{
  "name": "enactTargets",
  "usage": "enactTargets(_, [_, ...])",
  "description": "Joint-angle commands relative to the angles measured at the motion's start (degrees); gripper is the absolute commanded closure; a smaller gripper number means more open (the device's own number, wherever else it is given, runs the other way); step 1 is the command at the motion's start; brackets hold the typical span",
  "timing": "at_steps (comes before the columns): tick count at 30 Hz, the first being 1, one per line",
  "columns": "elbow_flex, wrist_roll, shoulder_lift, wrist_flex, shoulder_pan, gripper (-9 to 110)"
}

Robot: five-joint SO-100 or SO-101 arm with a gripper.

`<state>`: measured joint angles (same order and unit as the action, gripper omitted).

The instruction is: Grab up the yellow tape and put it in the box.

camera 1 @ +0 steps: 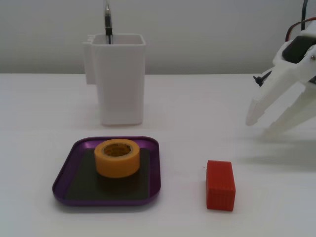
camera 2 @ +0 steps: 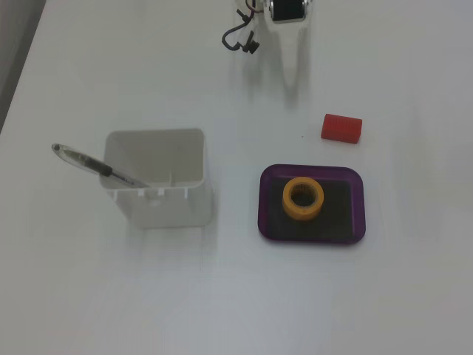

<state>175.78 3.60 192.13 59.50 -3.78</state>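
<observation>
One arm: it reached in from the right edge in a fixed view, wrist high and white fingers slanting down toward the desk, the gripper (camera 1: 264, 123) hanging above the surface and holding nothing.
Tool state: its two fingers (camera 1: 291, 114) stood apart with a clear gap between them; in the fixed view from above, the gripper (camera 2: 290, 63) showed only as a narrow white shape at the top edge.
Yellow tape: the yellow tape (camera 1: 117, 157) (camera 2: 303, 199) lay flat, hollow centre up, inside the box, toward its back part in the side view.
Box: the box (camera 1: 154, 168) (camera 2: 356, 222) sat toward the front of the desk, well apart from the gripper.
Open room: bare white desk lay between gripper and box.
Red block: the red block (camera 1: 220, 185) (camera 2: 341, 127) stood just right of the box, apart from it.
White container: the white container (camera 1: 118, 81) (camera 2: 159, 188) stood behind the box, a pen (camera 1: 107, 22) (camera 2: 96, 166) leaning in it.
</observation>
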Motion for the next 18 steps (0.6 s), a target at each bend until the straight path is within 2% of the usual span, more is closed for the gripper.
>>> enactTargets(1, [2.0,-0.4,5.3,-0.4,0.2,94])
enactTargets(8, [2.1,-0.4,5.3,-0.4,0.2,95])
enactTargets(11, [2.1,-0.4,5.3,-0.4,0.2,102])
enactTargets(18, [2.1,-0.6,5.3,-0.4,0.2,102])
